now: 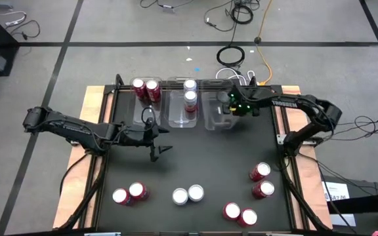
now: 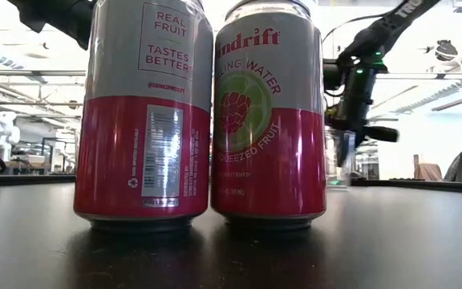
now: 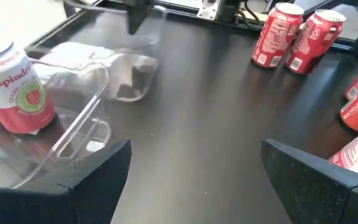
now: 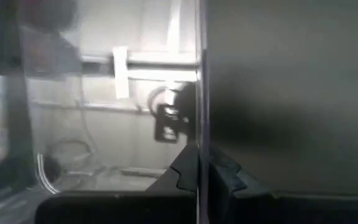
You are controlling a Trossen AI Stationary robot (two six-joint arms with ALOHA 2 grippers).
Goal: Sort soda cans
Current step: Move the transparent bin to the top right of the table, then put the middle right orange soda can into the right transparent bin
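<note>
Three clear bins stand along the table's far edge. The left bin holds two red cans [image 1: 146,89]. The middle bin holds two silver-topped cans [image 1: 189,92]. My right gripper [image 1: 226,109] is at the right bin [image 1: 214,115] and shut on it. My left gripper [image 1: 163,148] hovers open over the bare table middle, near the bins, touching nothing. Several cans stand in pairs near the near edge: red ones [image 1: 128,193], silver ones [image 1: 188,195], red ones [image 1: 239,214] and red ones [image 1: 261,180]. The silver pair fills the low view [image 2: 203,112]. My right gripper [image 4: 199,177] pinches the right bin's thin clear wall [image 4: 199,124], which runs up between the two nearly closed fingers, one on each side of it. In the low view the fingers [image 2: 350,140] point down onto the bin from above. Whether the bin is off the table does not show.
The table top is black, with wooden side rails [image 1: 92,118]. Open black surface lies between the bins and the rows of cans. Cables lie on the floor beyond the far edge. In the left wrist view a can [image 3: 17,87] stands inside its clear bin beside my left gripper [image 3: 191,180].
</note>
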